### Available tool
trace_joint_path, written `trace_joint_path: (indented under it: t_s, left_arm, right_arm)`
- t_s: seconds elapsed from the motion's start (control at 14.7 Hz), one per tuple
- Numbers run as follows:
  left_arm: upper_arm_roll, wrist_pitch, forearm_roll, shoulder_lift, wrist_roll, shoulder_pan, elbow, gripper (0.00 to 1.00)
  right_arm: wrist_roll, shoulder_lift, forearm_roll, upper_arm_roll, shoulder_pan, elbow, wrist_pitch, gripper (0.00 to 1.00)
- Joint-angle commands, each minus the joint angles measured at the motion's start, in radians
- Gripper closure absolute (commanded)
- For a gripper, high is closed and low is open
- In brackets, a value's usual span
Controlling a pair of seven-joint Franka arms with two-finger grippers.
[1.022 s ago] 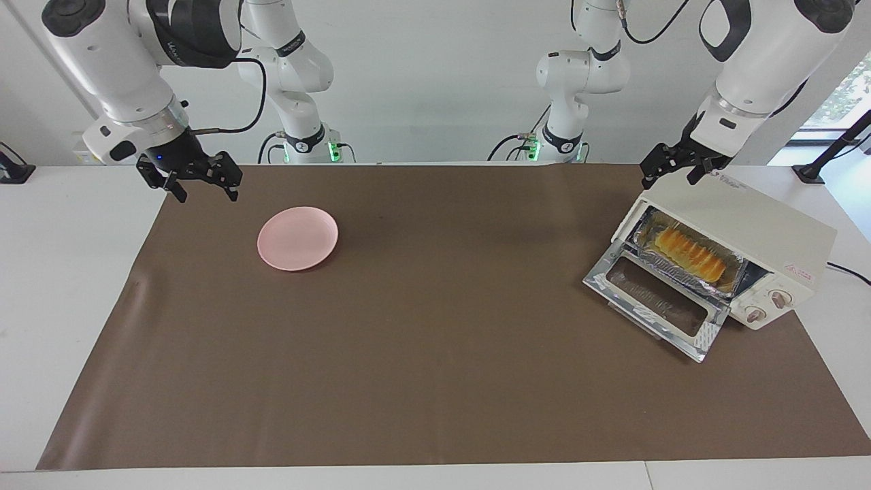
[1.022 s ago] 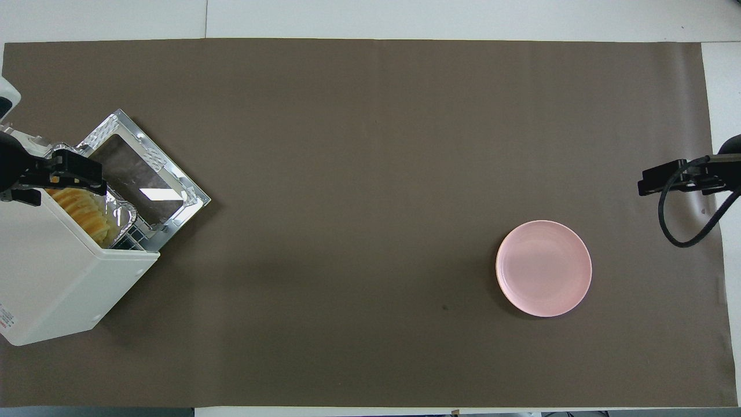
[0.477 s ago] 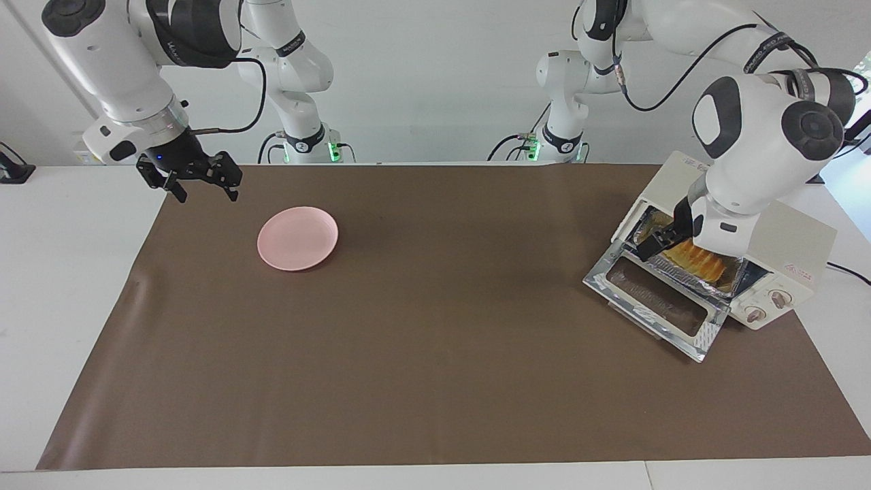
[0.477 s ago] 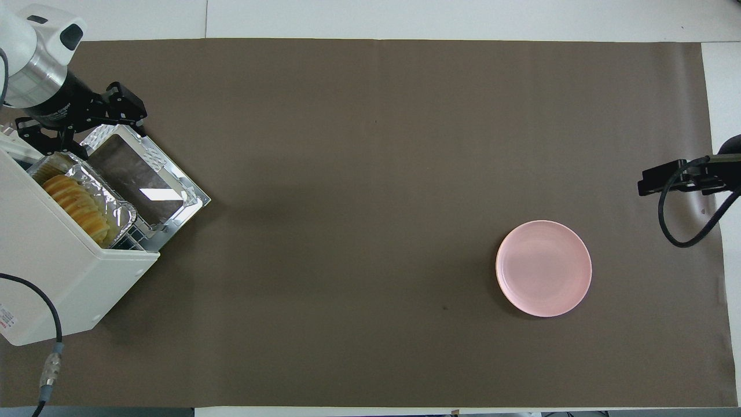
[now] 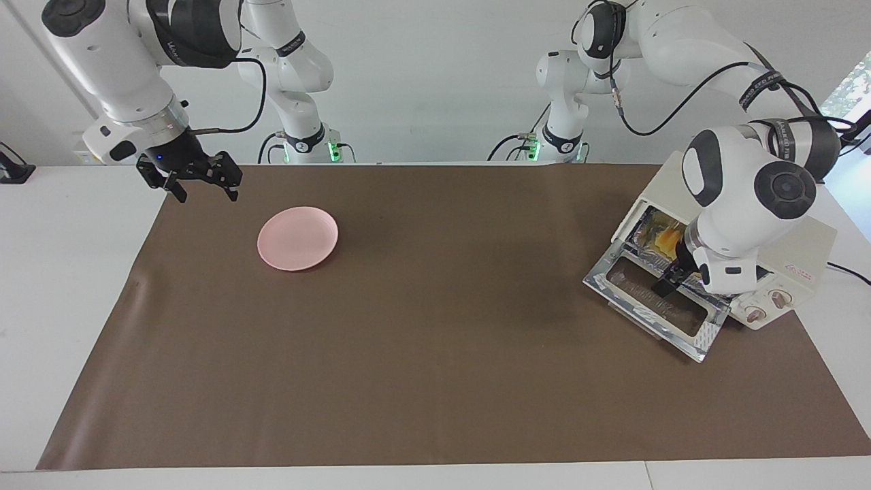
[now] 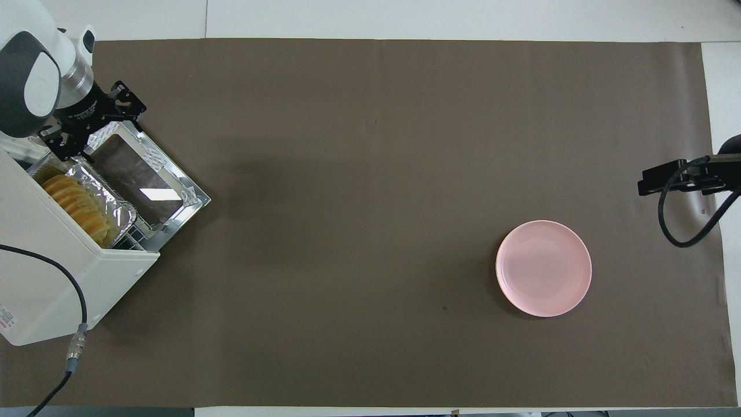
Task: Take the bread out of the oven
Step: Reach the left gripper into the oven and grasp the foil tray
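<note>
Brown matting (image 5: 435, 354) covers most of the white table (image 5: 61, 272), and the facing view is read here from one end to the other. At the right arm's end, the right gripper (image 5: 190, 178) hangs over the mat's corner nearest the robots, its black fingers spread apart and holding nothing; this arm waits. Just beside it, a little farther from the robots, a round pale-pink plate (image 5: 297, 238) lies flat on the mat, well apart from everything else. The middle of the mat is bare brown surface. At the left arm's end stands the boxy cream-white toaster oven (image 5: 796, 235), set at an angle near the mat's edge, its silver-framed glass door (image 5: 653, 299) dropped open and lying flat toward the table's middle. Inside, on the dark wire rack, sits a crinkled silver foil tray (image 6: 118, 211) holding the golden-yellow ridged loaf of bread (image 6: 78, 202). The left gripper (image 6: 92, 124) is over the open door in front of the oven mouth, fingers spread wide, clear of the bread. A small red-printed label (image 5: 803, 272) marks the oven's side, too small to read, above two knobs (image 5: 765, 306).
</note>
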Motion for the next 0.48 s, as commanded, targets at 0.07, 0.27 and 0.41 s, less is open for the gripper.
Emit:
trace_joint_path:
  t_s: [0.07,0.27,0.41]
  left_arm:
    - [0.016,0.127,0.024,-0.1,-0.111,-0.007,-0.216,0.0]
    - [0.014,0.158,0.094,-0.135,-0.106,-0.007,-0.296,0.0]
    - [0.014,0.172,0.096,-0.146,-0.106,-0.005,-0.321,0.0]
  right_arm:
    - [-0.025,-0.012,-0.006,0.008,-0.01,-0.006,-0.01,0.0]
    - [-0.025,-0.012,-0.006,0.008,-0.01,-0.006,-0.008,0.0]
    - [-0.025,-0.012,-0.006,0.008,-0.01,-0.004,-0.008,0.0]
